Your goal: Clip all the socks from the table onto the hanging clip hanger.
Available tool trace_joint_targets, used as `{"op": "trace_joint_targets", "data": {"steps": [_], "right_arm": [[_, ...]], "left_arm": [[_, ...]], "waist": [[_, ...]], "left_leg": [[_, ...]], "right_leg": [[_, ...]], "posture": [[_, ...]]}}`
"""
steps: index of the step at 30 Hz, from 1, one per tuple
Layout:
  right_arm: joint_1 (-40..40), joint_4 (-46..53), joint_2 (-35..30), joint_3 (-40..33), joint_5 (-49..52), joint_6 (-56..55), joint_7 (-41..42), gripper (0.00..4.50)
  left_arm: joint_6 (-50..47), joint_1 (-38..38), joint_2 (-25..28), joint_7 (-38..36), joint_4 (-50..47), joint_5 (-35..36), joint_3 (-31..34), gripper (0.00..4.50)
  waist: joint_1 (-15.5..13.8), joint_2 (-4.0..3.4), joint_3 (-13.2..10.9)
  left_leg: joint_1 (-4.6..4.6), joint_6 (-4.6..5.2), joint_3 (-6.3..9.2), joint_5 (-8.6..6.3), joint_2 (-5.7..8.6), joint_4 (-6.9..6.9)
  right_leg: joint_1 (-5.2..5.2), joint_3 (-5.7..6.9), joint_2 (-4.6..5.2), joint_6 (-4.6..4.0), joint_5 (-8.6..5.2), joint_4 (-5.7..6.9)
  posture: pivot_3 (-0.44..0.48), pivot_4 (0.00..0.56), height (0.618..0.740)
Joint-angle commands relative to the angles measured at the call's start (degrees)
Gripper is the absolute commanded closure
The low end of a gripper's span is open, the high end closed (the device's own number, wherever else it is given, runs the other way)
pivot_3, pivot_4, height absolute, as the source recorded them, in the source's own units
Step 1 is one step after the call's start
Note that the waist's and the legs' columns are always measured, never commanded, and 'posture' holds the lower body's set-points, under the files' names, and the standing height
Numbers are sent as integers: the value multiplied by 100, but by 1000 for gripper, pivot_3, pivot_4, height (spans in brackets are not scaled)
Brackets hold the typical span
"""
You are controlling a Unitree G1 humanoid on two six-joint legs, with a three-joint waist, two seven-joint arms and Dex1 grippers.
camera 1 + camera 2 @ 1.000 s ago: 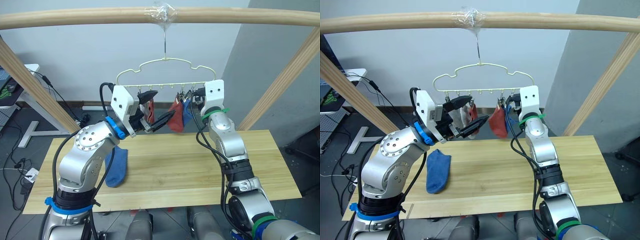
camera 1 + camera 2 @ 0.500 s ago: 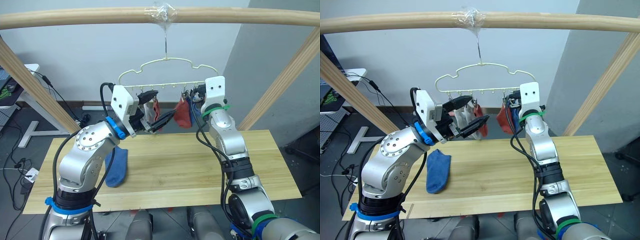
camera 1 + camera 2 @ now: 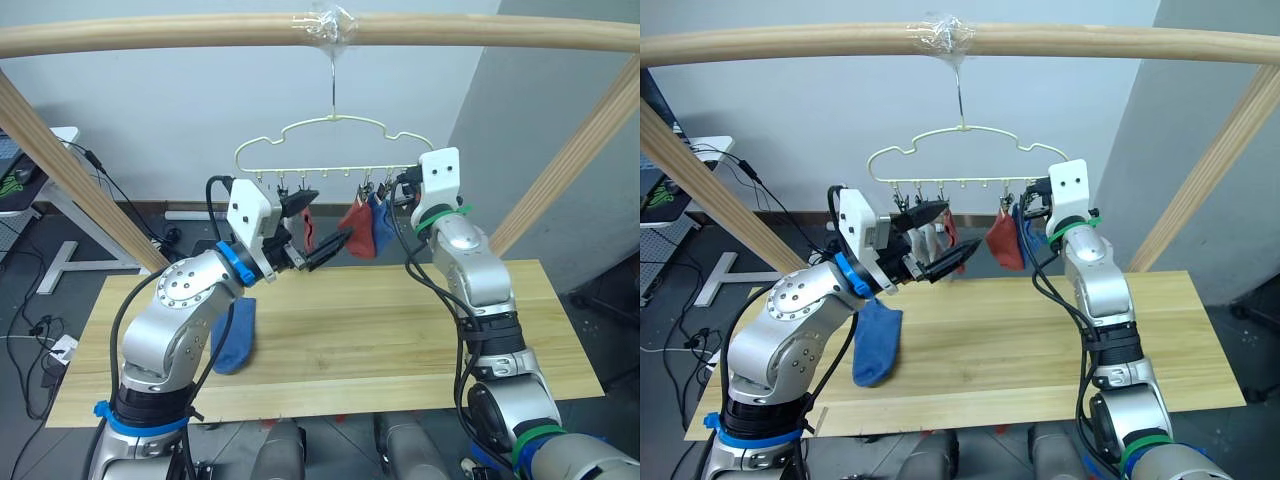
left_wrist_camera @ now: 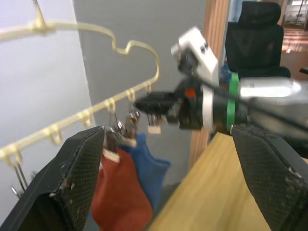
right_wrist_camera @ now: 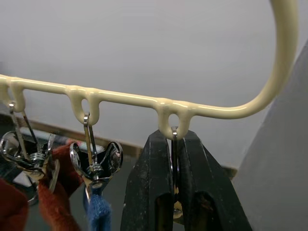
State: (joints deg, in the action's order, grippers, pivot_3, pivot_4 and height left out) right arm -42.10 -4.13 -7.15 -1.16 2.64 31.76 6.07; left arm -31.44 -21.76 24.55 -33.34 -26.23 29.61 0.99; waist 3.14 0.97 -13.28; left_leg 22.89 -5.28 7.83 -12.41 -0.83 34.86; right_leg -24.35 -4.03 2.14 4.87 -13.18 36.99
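In the left eye view a thin pale yellow-green wire clip hanger [image 3: 331,150] with a wavy outline hangs by its hook from a rounded wooden pole [image 3: 150,35]; a rust-red knit sock [image 3: 357,226] and a blue knit sock [image 3: 381,222] hang side by side from its small dark metal clips, toward the robot's right end of the row; another rust-red sock [image 3: 307,228] hangs further left, partly behind the left gripper [image 3: 323,230], whose two black fingers are spread apart with nothing between them; the right gripper [image 3: 402,187] reaches up to the right end of the hanger; a second blue sock [image 3: 233,335] lies flat on the long light wooden plank table [image 3: 400,330], near its left end, partly behind the left arm.

In the right eye view a light grey sock [image 3: 930,241] hangs from the clip row just behind the left gripper's fingers.

In the left wrist view the two black fingers [image 4: 77,178] stand wide apart and empty; between them show the red and blue socks on their clips, and the right gripper beside the hanger's end.

In the right wrist view the black fingers [image 5: 149,192] are clenched on the end metal clip [image 5: 174,163] hanging from the last loop of the hanger; the next clip holds blue fabric, the one beyond it red fabric.
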Motion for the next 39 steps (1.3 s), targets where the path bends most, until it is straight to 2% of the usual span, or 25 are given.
{"op": "trace_joint_targets", "data": {"steps": [1,6,8,11,14,18,23,30,35,39], "right_arm": [[-184,334,-153,-211,328,653,230,4490],[-487,565,-513,-416,867,1949,635,4500],[-590,659,-593,-552,1034,2398,662,4500],[-655,737,-672,-610,1144,2675,674,4500],[-690,855,-708,-672,1263,2934,650,4500],[-602,919,-777,-662,1274,2982,597,4500],[-547,1014,-738,-687,1305,3074,499,4500],[-605,1023,-838,-672,1296,3124,500,4500],[-611,1069,-896,-689,1310,3194,498,4500],[-594,1095,-926,-697,1309,3240,496,4500]], "left_arm": [[-303,293,-27,201,-261,207,90,158],[-299,1376,37,426,-275,39,284,79],[-160,1892,85,699,-60,-307,456,79],[-42,2234,132,965,214,-678,566,79],[-106,2409,34,1544,753,-1075,789,79],[159,2268,-105,1913,1618,-1553,690,79],[494,1640,-466,2329,2964,-1906,702,79],[683,1051,-633,2239,4123,-2023,597,79],[597,876,-683,2168,4546,-2022,585,79],[639,856,-648,2041,4714,-2234,348,937]], "waist": [[3,0,-3],[10,-9,-25],[-3,-9,-26],[-12,-10,-30],[-39,-8,-31],[-47,-8,-31],[-88,-7,-31],[-96,-6,-30],[-95,-6,-29],[-94,-8,-28]], "left_leg": [[0,0,0,0,0,0],[-1,1,2,-1,0,-1],[0,1,8,-1,-1,-1],[0,1,1,-1,0,0],[0,1,2,-1,0,2],[1,1,3,-1,0,1],[2,1,3,-1,2,1],[1,0,3,-1,2,0],[0,0,3,0,2,0],[-3,-1,3,0,3,2]], "right_leg": [[0,0,0,4,-3,0],[0,2,1,-8,-5,0],[-1,7,0,-12,-11,1],[0,2,1,-25,-26,-1],[0,3,2,-30,-30,-2],[0,5,3,-29,-30,-2],[0,7,4,-3,-15,-3],[0,7,4,3,-8,-3],[0,8,5,3,-7,-1],[4,7,5,10,-7,0]], "posture": [[40,234,740],[35,237,740],[35,237,740],[30,238,740],[30,238,740],[31,229,740],[25,219,740],[17,214,740],[0,212,740],[-11,213,740]]}}
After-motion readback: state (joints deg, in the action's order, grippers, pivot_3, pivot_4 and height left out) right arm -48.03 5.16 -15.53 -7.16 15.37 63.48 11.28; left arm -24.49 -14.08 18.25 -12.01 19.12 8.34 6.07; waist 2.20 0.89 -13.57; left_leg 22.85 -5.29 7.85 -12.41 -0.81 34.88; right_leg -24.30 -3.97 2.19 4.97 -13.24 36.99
